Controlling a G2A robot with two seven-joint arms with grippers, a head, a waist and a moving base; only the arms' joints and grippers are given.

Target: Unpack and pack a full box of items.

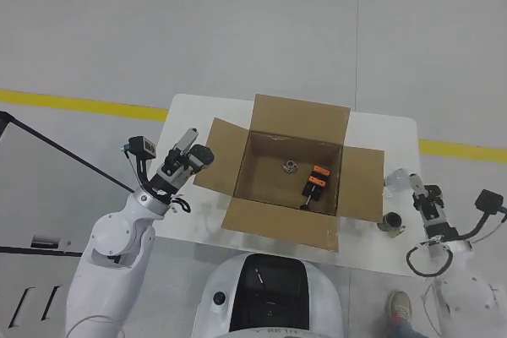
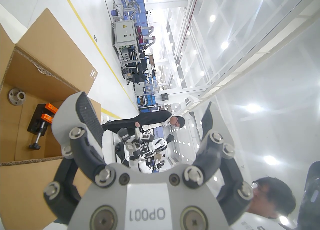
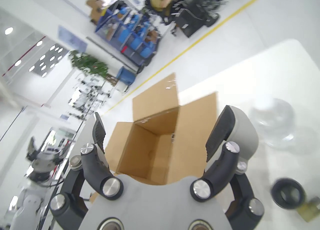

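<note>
Midway across the table [image 1: 380, 131], the open cardboard box [image 1: 300, 114] holds a metal flange [image 1: 288, 166] and a black-and-orange vise [image 1: 314, 186]. My left gripper [image 2: 146, 106] hangs beside its left flap, my right gripper [image 3: 162, 116] beside the right, both with fingers spread apart, empty.

blurred clear round thing [image 3: 273, 122] and black ring [image 3: 287, 193] on the table [image 3: 275, 71], neither identifiable
</note>
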